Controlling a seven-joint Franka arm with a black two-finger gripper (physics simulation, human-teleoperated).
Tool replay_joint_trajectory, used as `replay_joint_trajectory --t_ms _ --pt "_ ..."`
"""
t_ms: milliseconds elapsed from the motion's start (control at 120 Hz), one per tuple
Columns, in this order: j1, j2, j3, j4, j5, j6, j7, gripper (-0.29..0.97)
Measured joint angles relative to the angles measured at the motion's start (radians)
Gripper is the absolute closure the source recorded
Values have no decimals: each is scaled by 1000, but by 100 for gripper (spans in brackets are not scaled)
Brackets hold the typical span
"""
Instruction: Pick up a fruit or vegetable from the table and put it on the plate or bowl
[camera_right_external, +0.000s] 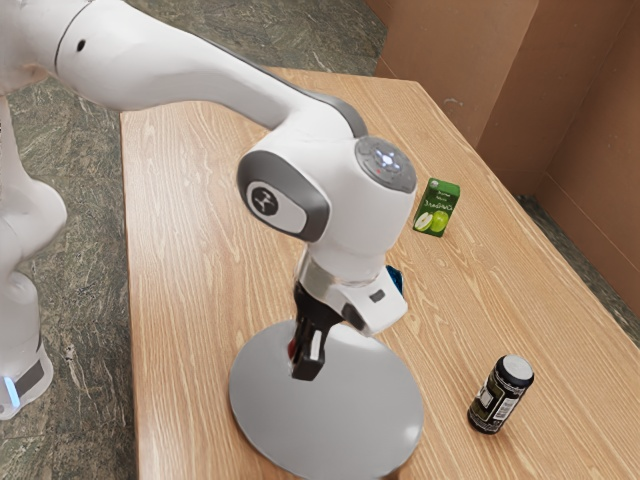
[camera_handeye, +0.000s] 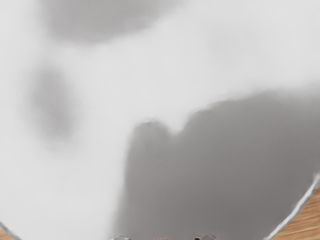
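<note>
exterior view: gripper (camera_right_external: 306, 358) clenched on a red fruit (camera_right_external: 293, 349), just above the plate (camera_right_external: 370, 430).

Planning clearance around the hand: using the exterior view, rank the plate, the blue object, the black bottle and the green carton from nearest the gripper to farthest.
1. Grey plate, directly beneath the gripper.
2. Blue object, just behind the wrist, mostly hidden.
3. Black bottle, toward the exterior view's right, and green carton, farther back on the table: too close to call.
</note>
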Motion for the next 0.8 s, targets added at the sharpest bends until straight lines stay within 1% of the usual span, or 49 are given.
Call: replay_joint_trajectory --t_ms 200,292,400,417,500,567,667,758,800 --pt "-23 96 1 111 7 0 -27 56" --pt "-27 144 0 178 23 -6 -29 56" --pt "-5 193 2 238 35 -12 -25 56" --pt "2 197 3 242 36 -13 -24 54" --pt "42 212 7 251 37 -15 -14 30" --pt "60 216 9 249 36 -16 -7 19" --pt "61 217 10 244 34 -18 3 9" --pt "58 216 13 241 35 -19 13 5" --pt "80 214 14 250 41 -19 23 4"
